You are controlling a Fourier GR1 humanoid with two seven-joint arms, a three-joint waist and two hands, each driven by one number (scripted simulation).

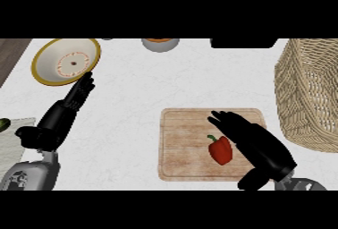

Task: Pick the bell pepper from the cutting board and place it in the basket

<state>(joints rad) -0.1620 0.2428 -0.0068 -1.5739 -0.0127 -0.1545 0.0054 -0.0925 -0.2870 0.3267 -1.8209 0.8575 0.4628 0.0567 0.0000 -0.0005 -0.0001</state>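
The right hand (254, 141), fingers straight, hovers over the wooden cutting board (185, 134) just right of the red bell pepper (221, 150). The white counter (145, 85) carries a wicker basket (307, 94) (far right) and a plate (66, 61); the left hand (66, 109) rests open.

Cutting board (191, 134) lies on the counter (171, 85), toward its near edge. Bell pepper (221, 150) rests on the board, right of centre. Right hand (254, 143) sits over the board, just beside the pepper on its right. Basket (310, 94) stands right of the board. Plate (66, 60) lies far left; left hand (66, 109) sits in front of it.
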